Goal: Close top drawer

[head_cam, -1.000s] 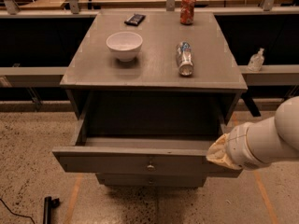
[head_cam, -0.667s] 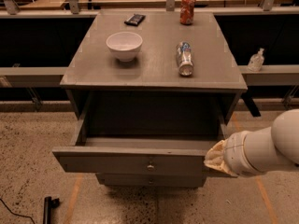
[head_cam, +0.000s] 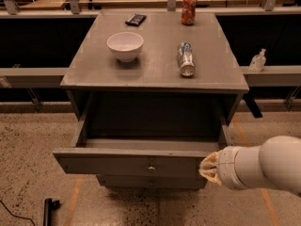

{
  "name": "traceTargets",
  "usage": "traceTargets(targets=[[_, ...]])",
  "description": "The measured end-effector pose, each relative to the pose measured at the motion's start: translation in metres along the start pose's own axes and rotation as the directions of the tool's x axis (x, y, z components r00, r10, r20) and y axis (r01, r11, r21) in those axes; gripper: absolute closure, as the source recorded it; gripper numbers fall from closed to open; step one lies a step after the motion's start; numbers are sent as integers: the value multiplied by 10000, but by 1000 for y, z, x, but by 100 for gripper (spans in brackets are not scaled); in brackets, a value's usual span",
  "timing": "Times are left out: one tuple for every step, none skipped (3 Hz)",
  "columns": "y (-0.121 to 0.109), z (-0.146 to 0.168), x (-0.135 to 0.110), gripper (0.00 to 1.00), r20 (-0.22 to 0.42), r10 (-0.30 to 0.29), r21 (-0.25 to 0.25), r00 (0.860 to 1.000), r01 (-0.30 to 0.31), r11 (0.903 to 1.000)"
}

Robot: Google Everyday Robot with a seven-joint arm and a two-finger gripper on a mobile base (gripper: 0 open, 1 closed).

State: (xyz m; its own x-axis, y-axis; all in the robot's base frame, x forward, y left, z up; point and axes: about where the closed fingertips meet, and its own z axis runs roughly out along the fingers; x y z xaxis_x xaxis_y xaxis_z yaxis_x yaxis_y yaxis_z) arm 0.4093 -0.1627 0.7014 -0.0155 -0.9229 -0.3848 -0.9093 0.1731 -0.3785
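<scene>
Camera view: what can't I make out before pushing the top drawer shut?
Gripper, at the top drawer's right front corner: contact with the front unclear, masked by the arm.
Drawer floor: dark, near part hidden behind the front panel.
Lower drawers: mostly covered by the open top drawer.
Dark item at the cabinet's back edge: too small to identify.

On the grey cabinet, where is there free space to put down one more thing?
The front strip of the cabinet top, before the bowl and the lying can, is bare; so is the gap between those two. The back edge is busier, with the red can and a dark flat object. The gripper sits at the open top drawer front's right end.
</scene>
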Motion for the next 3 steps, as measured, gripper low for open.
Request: traceTargets(targets=[[-4, 17, 1, 100, -116, -218, 529, 9997, 224, 9984], [-17, 33, 2, 100, -179, -467, 1022, 9987, 483, 9936], [-34, 46, 7, 100, -212, -646, 1379, 9977, 669, 9882]])
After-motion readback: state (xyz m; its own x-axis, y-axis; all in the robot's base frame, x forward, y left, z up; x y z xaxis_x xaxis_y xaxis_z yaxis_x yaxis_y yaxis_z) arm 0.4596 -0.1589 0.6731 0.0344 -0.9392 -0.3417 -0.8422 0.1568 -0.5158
